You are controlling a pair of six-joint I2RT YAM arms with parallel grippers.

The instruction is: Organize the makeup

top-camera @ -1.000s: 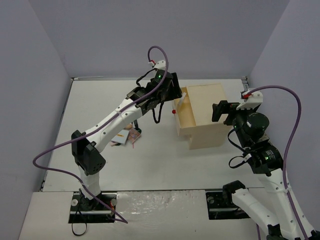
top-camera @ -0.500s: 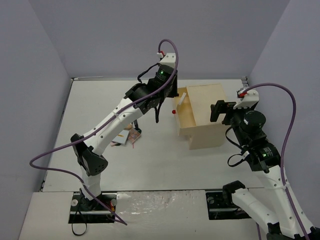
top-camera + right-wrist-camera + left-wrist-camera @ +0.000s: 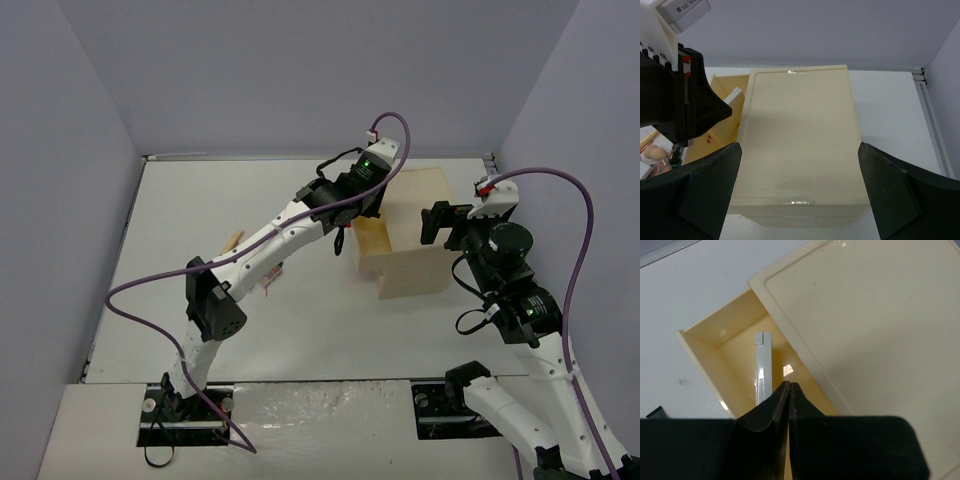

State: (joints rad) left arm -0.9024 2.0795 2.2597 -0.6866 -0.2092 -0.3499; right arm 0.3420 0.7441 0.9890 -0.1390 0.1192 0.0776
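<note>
My left gripper (image 3: 789, 385) is shut with nothing between its fingers, hovering over the open drawer (image 3: 715, 347) of the beige box (image 3: 415, 235). A long white flat case (image 3: 762, 367) lies inside that drawer, just beyond the fingertips. From above, the left gripper (image 3: 372, 200) covers most of the drawer (image 3: 368, 245). My right gripper (image 3: 800, 150) stands wide open, one finger off each side of the box top (image 3: 800, 125), holding nothing. More makeup lies on the table left of the box: a tan piece (image 3: 234, 240) and pinkish pieces (image 3: 266, 284) partly hidden under the left arm.
The box sits right of centre, with its drawer pulled out to the left. In the right wrist view the left gripper (image 3: 690, 107) fills the left edge, with pinkish makeup (image 3: 652, 152) below it. Grey walls close in the table (image 3: 300, 330) on three sides.
</note>
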